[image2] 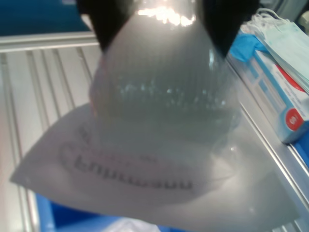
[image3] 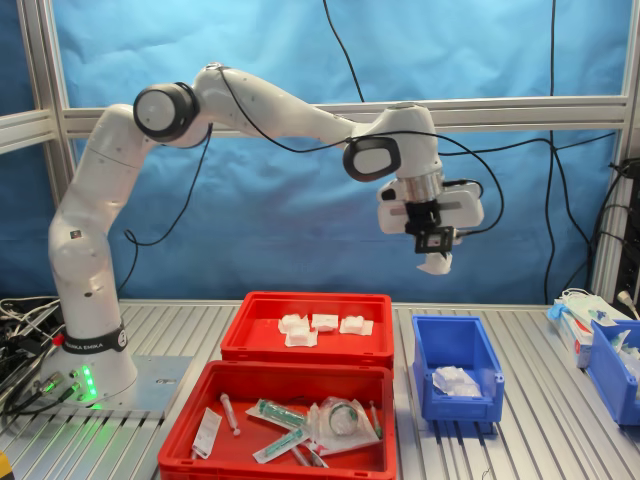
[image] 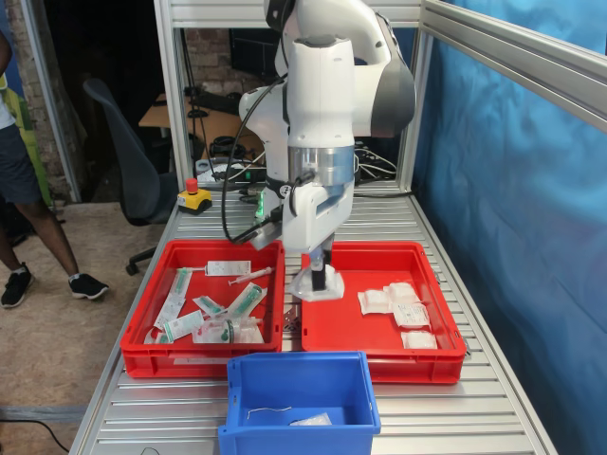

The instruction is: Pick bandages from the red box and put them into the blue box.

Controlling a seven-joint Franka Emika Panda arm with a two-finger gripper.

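My gripper is shut on one white bandage in clear wrapping and holds it high above the table, roughly over the blue box. In the wrist view that bandage hangs from the dark fingers and fills most of the picture. The first exterior view shows the gripper with the bandage in front of the red box. Several more bandages lie in the red box. One white pack lies inside the blue box.
A second red tray holds syringes and green-printed packets. A blue-and-white carton and another blue bin stand at the second exterior view's right. A red stop button sits at the table's far end. Aluminium posts frame the table.
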